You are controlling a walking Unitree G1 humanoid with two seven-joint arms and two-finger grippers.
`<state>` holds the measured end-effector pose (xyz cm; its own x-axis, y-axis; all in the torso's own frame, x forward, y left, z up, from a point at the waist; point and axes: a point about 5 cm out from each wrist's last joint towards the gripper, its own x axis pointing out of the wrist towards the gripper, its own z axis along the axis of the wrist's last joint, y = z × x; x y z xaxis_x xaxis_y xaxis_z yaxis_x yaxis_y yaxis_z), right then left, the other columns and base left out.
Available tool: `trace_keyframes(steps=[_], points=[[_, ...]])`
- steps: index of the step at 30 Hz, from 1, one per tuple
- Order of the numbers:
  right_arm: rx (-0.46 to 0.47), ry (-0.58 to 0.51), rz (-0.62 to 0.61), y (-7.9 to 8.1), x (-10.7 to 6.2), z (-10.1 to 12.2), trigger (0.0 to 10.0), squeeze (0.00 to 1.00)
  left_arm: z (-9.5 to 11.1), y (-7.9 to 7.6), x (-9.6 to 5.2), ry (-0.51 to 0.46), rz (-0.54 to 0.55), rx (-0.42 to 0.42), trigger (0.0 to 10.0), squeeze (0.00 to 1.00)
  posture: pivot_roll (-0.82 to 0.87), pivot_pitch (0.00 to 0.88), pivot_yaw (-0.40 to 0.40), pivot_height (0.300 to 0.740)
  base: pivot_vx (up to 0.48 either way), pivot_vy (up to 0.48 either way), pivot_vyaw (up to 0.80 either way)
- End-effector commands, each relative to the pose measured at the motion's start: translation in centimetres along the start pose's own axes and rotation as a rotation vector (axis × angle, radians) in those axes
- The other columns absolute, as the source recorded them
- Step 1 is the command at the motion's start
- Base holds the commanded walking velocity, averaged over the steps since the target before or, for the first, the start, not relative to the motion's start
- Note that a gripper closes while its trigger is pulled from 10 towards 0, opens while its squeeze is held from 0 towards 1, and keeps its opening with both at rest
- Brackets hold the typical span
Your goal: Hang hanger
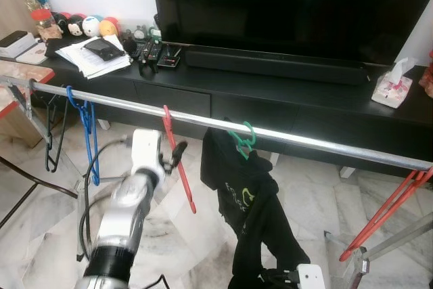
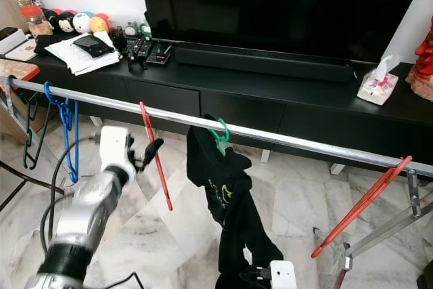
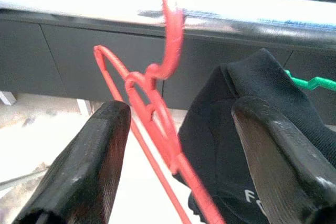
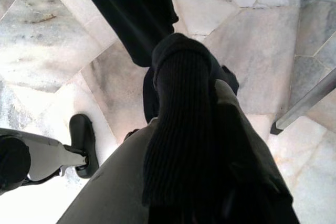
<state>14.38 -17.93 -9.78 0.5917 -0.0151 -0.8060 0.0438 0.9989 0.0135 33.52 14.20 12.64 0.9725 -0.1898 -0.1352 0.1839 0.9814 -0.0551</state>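
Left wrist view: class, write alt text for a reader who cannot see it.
A red plastic hanger hangs by its hook on a shiny metal rail, with the open left end effector straddling it, one black finger on each side. A black garment on a green hanger hangs beside it.

So the rail (image 1: 223, 125) is shiny silver, and hooked on it there's a red hanger (image 1: 177, 157), with a blue hanger (image 1: 86, 130) and a black hanger (image 1: 53, 137) further toward the rail's left end. A green hanger (image 1: 241, 141) on the rail carries a black garment (image 1: 247, 201) with a small greenish print. Another red hanger (image 1: 385, 211) sits at the rail's right end. Left pincer (image 3: 176, 145) has black fingers on a silver-white arm. Below the rail, the floor (image 1: 47, 228) is white-grey marble; behind it, a black TV table (image 1: 284, 96).
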Motion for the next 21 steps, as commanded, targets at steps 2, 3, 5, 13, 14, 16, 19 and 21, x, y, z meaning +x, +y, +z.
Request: trace_keyframes(steps=[2,3,5,13,14,16,19,21], points=[[-0.003,-0.001,0.004,0.0,0.1,0.2,10.0,0.0,0.0,-0.2,0.4,0.06,0.012,-0.043,10.0,0.0,-0.04,0.055,-0.001,0.74,0.0,0.0,0.0],[-0.003,-0.001,0.005,0.0,0.1,0.2,10.0,0.0,0.3,-0.3,0.7,0.076,0.019,-0.076,10.0,0.0,-0.04,0.055,-0.001,0.74,0.0,0.0,0.0],[-0.004,-0.001,0.007,-0.1,0.1,0.2,10.0,0.0,0.6,-0.3,1.1,0.091,0.034,-0.12,10.0,0.0,-0.03,0.059,-0.005,0.74,0.0,0.0,0.0],[-0.006,-0.002,0.018,0.0,0.1,0.4,10.0,0.0,0.7,0.2,2.6,0.149,0.111,-0.191,10.0,0.0,-0.03,0.061,-0.005,0.74,0.0,0.0,0.0],[-0.006,-0.003,0.019,0.0,0.1,0.4,10.0,0.0,0.6,0.3,2.7,0.158,0.121,-0.186,10.0,0.0,-0.03,0.061,-0.005,0.74,0.0,0.0,0.0],[-0.006,-0.003,0.02,0.0,0.1,0.4,10.0,0.0,0.4,0.2,2.8,0.179,0.129,-0.18,10.0,0.0,-0.03,0.062,-0.005,0.74,0.0,0.0,0.0],[-0.005,-0.003,0.023,0.0,0.1,0.4,10.0,0.0,-0.1,0.4,3.1,0.232,0.15,-0.17,10.0,0.0,-0.04,0.063,-0.006,0.74,0.0,0.0,0.0],[-0.004,-0.002,0.023,0.0,0.1,0.4,10.0,0.0,-0.3,0.6,3.2,0.247,0.175,-0.144,10.0,0.0,-0.04,0.063,-0.006,0.74,0.0,0.0,0.0]])
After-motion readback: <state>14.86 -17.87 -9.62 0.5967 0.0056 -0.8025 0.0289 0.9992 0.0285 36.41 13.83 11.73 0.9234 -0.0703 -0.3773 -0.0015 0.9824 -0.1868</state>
